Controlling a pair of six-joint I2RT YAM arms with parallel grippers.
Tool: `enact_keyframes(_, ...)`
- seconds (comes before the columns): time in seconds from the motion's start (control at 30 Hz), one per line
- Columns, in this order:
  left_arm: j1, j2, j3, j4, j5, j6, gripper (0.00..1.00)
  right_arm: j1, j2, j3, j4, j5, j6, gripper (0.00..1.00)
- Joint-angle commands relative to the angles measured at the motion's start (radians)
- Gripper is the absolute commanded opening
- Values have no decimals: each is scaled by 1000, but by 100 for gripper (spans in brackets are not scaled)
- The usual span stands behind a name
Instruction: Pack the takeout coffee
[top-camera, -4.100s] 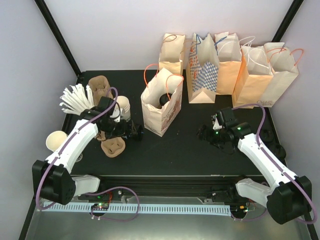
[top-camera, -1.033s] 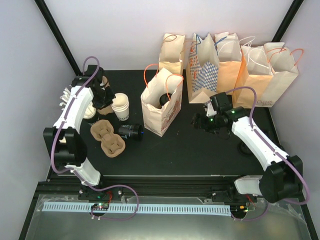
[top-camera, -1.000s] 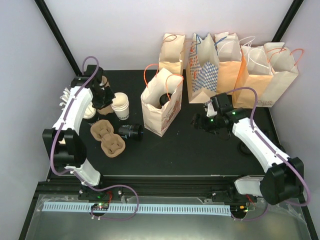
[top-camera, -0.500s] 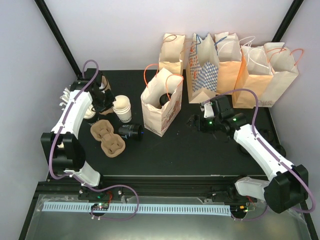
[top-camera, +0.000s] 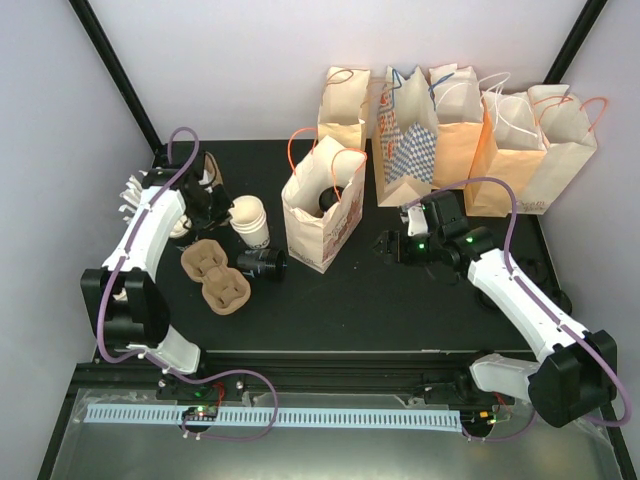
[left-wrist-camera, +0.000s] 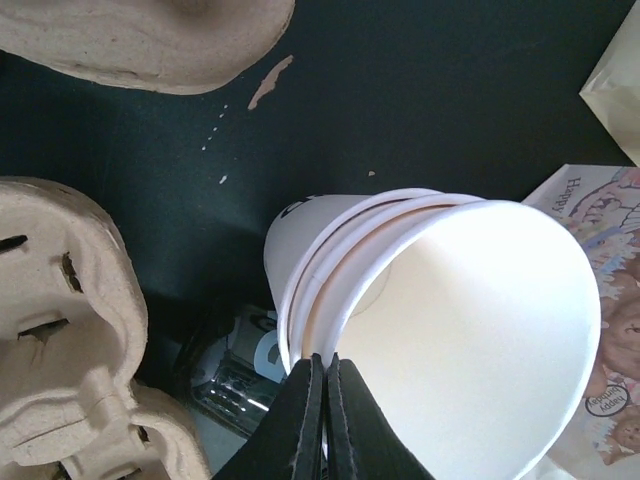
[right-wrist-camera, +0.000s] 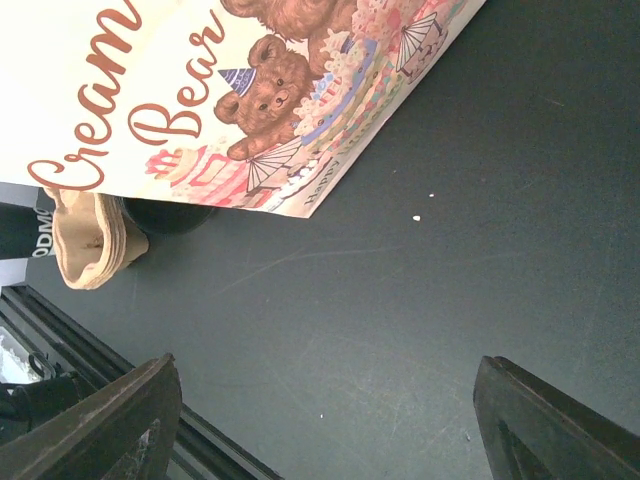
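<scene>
The takeout coffee (top-camera: 262, 265), a black printed cup with a black lid, lies on its side on the black table, left of the open bear-print bag (top-camera: 322, 215). In the left wrist view the takeout coffee (left-wrist-camera: 245, 350) shows below the cups. My left gripper (top-camera: 231, 211) is shut on the rim of the top cup in a stack of plain cream cups (top-camera: 250, 218), and the stack tilts. In its own view the left gripper (left-wrist-camera: 325, 360) pinches that rim (left-wrist-camera: 330, 300). My right gripper (top-camera: 386, 245) hangs open right of the bag; in its own view the right gripper (right-wrist-camera: 328, 370) holds nothing.
A black-lidded cup (top-camera: 325, 203) stands inside the open bag. Brown pulp carriers (top-camera: 215, 277) lie left of the coffee, another (top-camera: 205, 168) sits at the back left. Several paper bags (top-camera: 470, 130) line the back wall. A white fan of sticks (top-camera: 133, 192) lies at the left edge.
The left gripper and the cup stack have shifted slightly right. The right gripper has moved left, closer to the bear-print bag.
</scene>
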Motion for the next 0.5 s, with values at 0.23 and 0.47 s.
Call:
enact_keyframes(0.23,-16,-14,58,-15,-105,41,17,14,-7,-4,13,-51,-39,82)
enact_keyframes(0.47,-16,-10,58,-20,-59,32,44,176,-54,-106,240,-72,1,78)
